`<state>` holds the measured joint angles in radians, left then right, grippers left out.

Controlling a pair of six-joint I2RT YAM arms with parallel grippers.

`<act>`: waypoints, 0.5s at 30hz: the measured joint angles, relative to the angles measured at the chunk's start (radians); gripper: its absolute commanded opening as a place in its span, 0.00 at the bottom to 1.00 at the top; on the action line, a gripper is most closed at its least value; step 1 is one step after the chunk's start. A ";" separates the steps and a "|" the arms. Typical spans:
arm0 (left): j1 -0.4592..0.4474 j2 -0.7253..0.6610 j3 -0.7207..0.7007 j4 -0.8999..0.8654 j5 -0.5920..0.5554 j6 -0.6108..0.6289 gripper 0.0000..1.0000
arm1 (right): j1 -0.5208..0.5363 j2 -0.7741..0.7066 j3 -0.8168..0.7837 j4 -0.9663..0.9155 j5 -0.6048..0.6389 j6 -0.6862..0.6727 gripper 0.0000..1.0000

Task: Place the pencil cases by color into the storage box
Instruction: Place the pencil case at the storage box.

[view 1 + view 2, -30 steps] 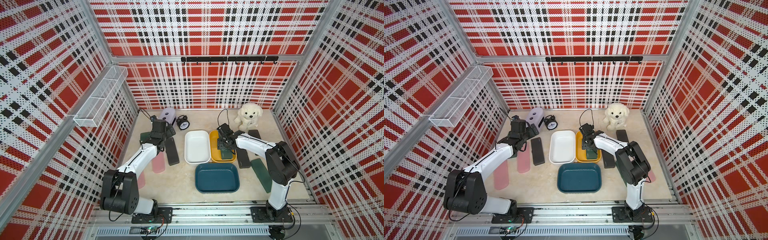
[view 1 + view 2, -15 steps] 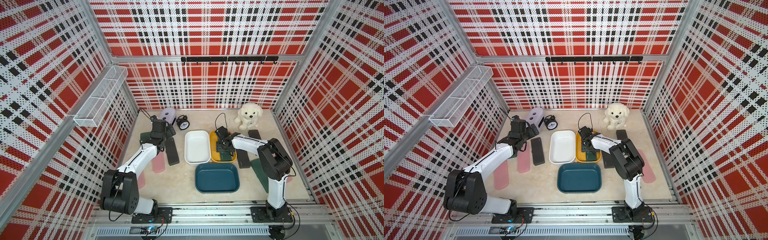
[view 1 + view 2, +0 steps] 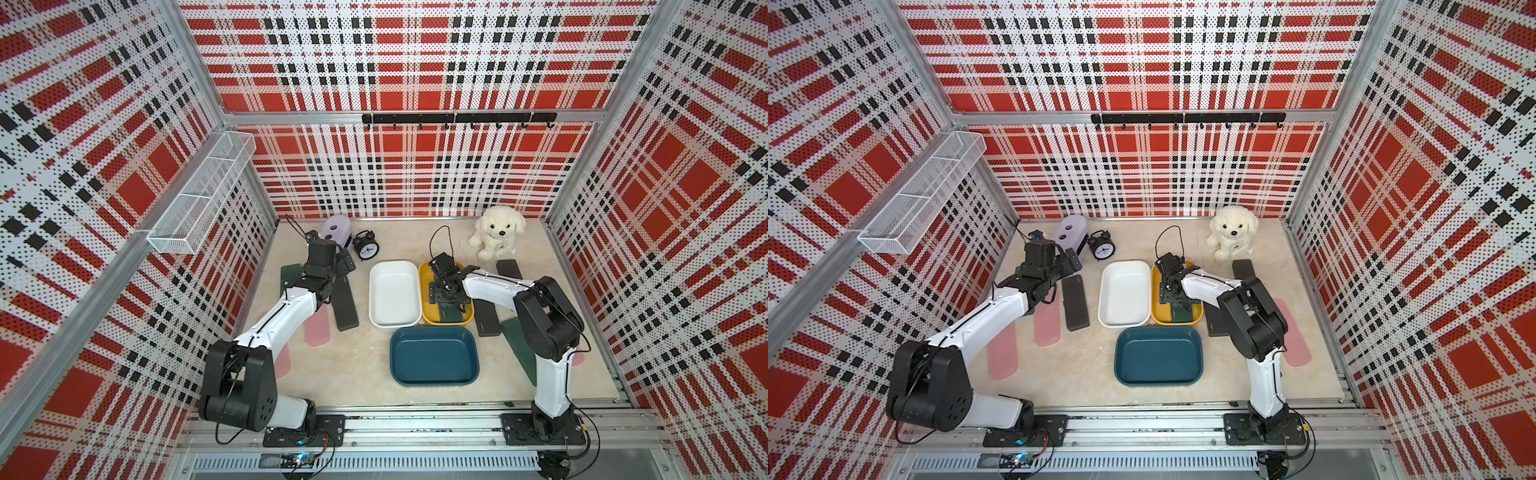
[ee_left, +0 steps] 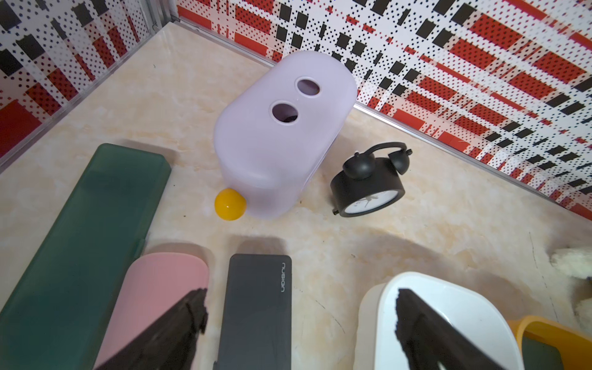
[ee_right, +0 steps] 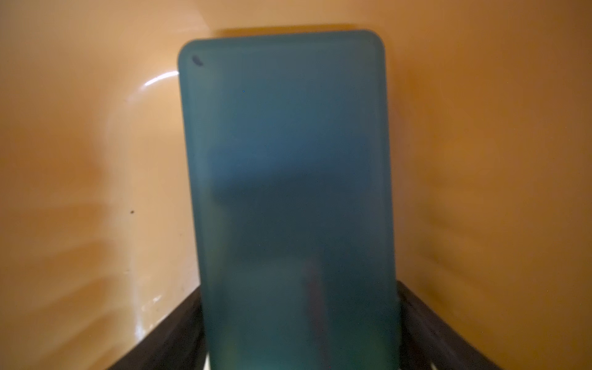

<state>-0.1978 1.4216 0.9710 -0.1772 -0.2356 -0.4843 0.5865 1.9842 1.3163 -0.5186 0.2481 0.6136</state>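
A dark green pencil case (image 5: 288,160) lies in the yellow storage box (image 3: 424,305), also seen in a top view (image 3: 1183,313). My right gripper (image 5: 300,286) is low inside that box (image 3: 446,296), one finger close on each side of the case. The blurred picture hides whether they press it. My left gripper (image 4: 298,323) hangs open near the back left (image 3: 338,266), above a black pencil case (image 4: 256,307) with a pink one (image 4: 160,298) and a green one (image 4: 80,243) beside it. More cases lie right of the boxes: black (image 3: 486,318), green (image 3: 519,345), pink (image 3: 1293,332).
A white box (image 3: 374,291) and a dark blue box (image 3: 395,357) stand next to the yellow one. At the back are a lilac box (image 4: 282,128), a yellow ball (image 4: 230,204), a black alarm clock (image 4: 368,185) and a plush dog (image 3: 496,232). Patterned walls close in three sides.
The right arm's elbow has swung in toward the boxes while its gripper stayed in the yellow box with the green case. The left arm has moved slightly to the right.
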 measured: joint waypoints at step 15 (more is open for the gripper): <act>-0.008 -0.037 0.000 -0.069 -0.012 -0.001 1.00 | 0.006 0.000 0.012 0.001 0.015 -0.044 1.00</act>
<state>-0.2054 1.3842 0.9714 -0.2466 -0.2474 -0.4850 0.5926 1.9839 1.3281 -0.5179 0.2634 0.5694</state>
